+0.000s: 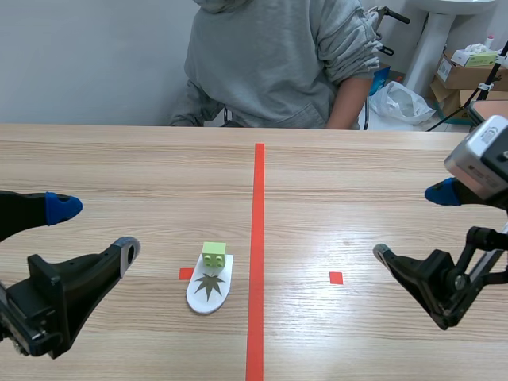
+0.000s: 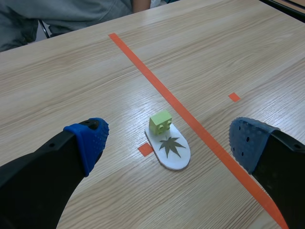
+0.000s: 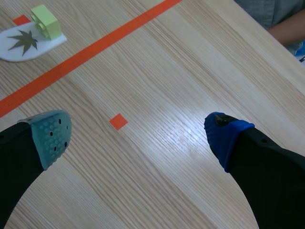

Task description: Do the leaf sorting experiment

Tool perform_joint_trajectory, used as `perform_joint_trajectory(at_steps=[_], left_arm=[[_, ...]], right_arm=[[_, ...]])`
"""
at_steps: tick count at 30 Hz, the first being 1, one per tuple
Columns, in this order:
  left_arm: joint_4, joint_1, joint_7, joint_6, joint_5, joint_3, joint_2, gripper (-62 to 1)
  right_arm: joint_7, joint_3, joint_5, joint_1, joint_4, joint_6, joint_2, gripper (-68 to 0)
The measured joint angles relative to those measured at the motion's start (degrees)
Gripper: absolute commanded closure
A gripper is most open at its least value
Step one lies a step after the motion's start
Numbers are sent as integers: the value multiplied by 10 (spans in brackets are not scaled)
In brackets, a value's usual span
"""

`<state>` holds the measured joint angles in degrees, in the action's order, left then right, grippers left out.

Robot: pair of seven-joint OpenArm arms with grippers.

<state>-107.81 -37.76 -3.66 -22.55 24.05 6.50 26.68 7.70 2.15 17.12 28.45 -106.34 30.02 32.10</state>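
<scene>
Counter (image 1: 119, 167) of pale wood, split by an orange-red tape line (image 1: 258, 262) that runs from bottom centre of the scene view toward the top. We note the leaf card (image 1: 209, 290), a white oval bearing a dark, many-pointed leaf, lying flat at lower centre just left of the line and apart from it. A small tape square (image 1: 186, 274) sits against the card's left edge. A yellow-green block (image 1: 213, 254) stands on the card's far end. Left gripper (image 1: 97, 228) at lower left, fingers spread wide. In the left wrist view its blue pads (image 2: 90, 138) stand far apart, and we see card and block ahead of the gripper, between the two fingers. Right gripper (image 1: 409, 223) at lower right, fingers likewise spread. In the right wrist view one pad is grey-green (image 3: 50, 136) and the other blue, with a second tape square (image 3: 118, 121) on the wood between them. There the card lies well ahead, on the grey-green finger's side. We record both grippers as well apart from the card. A person (image 1: 278, 55) in a grey sweatshirt sits across the counter at top centre, and boxes (image 1: 464, 75) stand at upper right.
</scene>
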Motion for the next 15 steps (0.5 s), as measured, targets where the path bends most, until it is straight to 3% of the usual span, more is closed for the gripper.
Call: perform_joint_trajectory(at_steps=[4, 15], left_arm=[[0, 0, 0, 0, 0, 0, 0, -542], [0, 0, -7, 0, 0, 0, 0, -542]], right_arm=[[28, 0, -2, 0, 0, 0, 0, -569], [43, 0, -2, 0, 1, 0, 0, -569]])
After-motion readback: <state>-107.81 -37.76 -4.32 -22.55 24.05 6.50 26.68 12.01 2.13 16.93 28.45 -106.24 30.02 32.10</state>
